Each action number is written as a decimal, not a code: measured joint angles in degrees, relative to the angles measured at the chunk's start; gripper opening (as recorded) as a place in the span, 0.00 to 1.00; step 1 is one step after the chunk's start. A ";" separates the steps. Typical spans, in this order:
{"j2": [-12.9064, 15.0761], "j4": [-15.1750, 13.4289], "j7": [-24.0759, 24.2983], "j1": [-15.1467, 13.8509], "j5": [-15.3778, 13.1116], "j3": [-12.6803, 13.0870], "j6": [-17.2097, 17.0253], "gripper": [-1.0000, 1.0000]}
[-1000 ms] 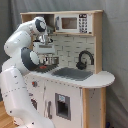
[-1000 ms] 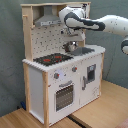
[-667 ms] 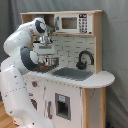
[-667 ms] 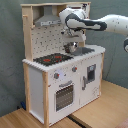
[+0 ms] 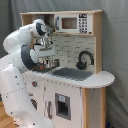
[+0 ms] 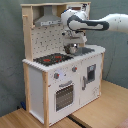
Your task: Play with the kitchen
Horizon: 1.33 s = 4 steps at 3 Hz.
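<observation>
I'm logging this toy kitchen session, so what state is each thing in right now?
gripper: above the worktop, fingers not readable.
pot: upright, just under the gripper; whether it is held or resting cannot be told.
oven door: closed.
hob: bare, nothing on it.
tap: upright behind the sink.
sink: looks empty.
kitchen: standing upright.

end effector point(image 6: 73, 44) fingers too blurred to tell, kitchen point(image 5: 75, 75) base in view

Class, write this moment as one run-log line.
arm: over toy kitchen counter | pincer: above metal pot | hob: bare | oven door: shut
</observation>
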 joint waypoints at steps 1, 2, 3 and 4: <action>3.14 -4.72 1.28 2.27 -2.28 -0.01 3.49 0.00; 5.96 -8.53 2.65 4.09 -4.32 -0.01 6.17 0.00; 9.17 -12.55 4.45 5.97 -6.65 -0.01 8.70 0.00; 12.73 -16.59 6.74 7.87 -9.27 -0.01 11.06 0.00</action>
